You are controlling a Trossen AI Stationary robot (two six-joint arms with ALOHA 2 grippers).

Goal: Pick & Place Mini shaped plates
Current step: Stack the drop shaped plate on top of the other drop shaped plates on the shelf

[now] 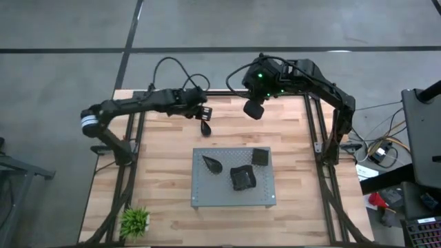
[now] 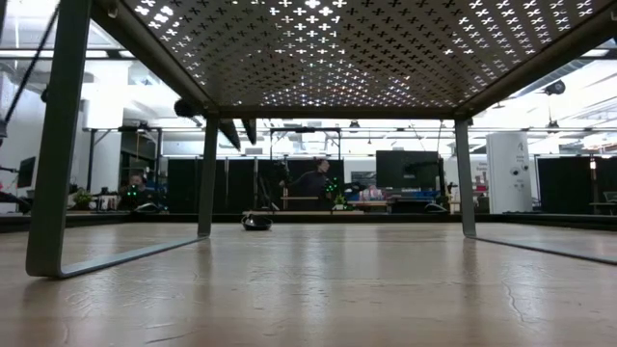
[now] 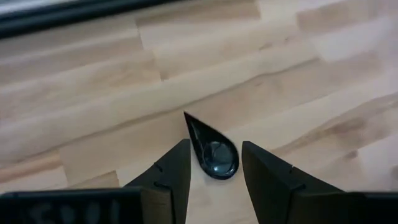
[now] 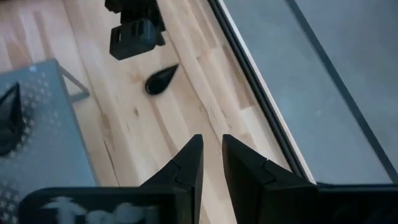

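A: Where is the left gripper?
B: Over the far part of the wooden table, left of centre, well above a black teardrop plate lying on the bare wood. Its fingers stand apart high over the plate, not closed on it.

A: And the right gripper?
B: Raised over the table's far edge, right of the left one. Its fingers are nearly together with a narrow gap, holding nothing.

A: The other plates?
B: On the grey perforated board near the table's middle: a teardrop plate at its left, a square plate at its far right, and a small stack of square plates nearer.

A: Anything else?
B: A small green plant at the near left corner.
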